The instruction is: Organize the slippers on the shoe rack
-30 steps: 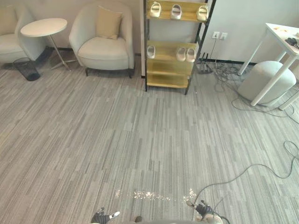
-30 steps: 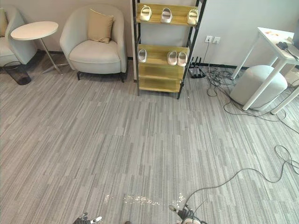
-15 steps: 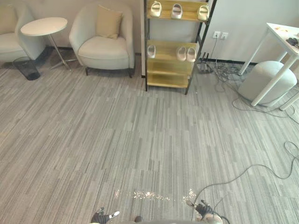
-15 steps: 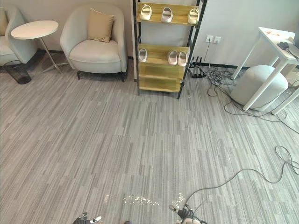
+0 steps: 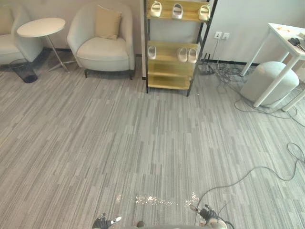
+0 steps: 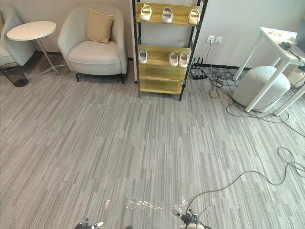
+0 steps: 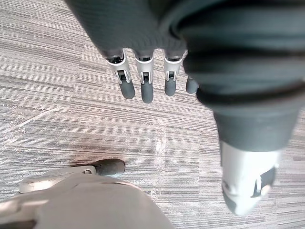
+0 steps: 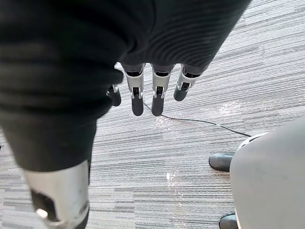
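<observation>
A black-framed shoe rack (image 5: 174, 45) with wooden shelves stands against the far wall. Three pale slippers (image 5: 177, 10) lie on its top shelf. On the middle shelf one slipper (image 5: 152, 52) lies at the left and a pair (image 5: 187, 55) lies at the right. The lower shelves are bare. My left hand (image 5: 106, 222) hangs at the bottom edge of the eye views, far from the rack, its fingers (image 7: 141, 79) straight over the carpet and holding nothing. My right hand (image 5: 206, 213) hangs likewise at the bottom right, fingers (image 8: 157, 90) straight and holding nothing.
A cream armchair (image 5: 101, 40) with a cushion stands left of the rack, with a round side table (image 5: 40, 27) and a dark bin (image 5: 23, 70) further left. A grey pouf (image 5: 269, 83) and a white table (image 5: 286, 45) stand at the right. Cables (image 5: 248, 174) trail over the carpet.
The whole picture has shifted slightly, so the camera has moved. Both hands hang as before and the slippers lie as they did.
</observation>
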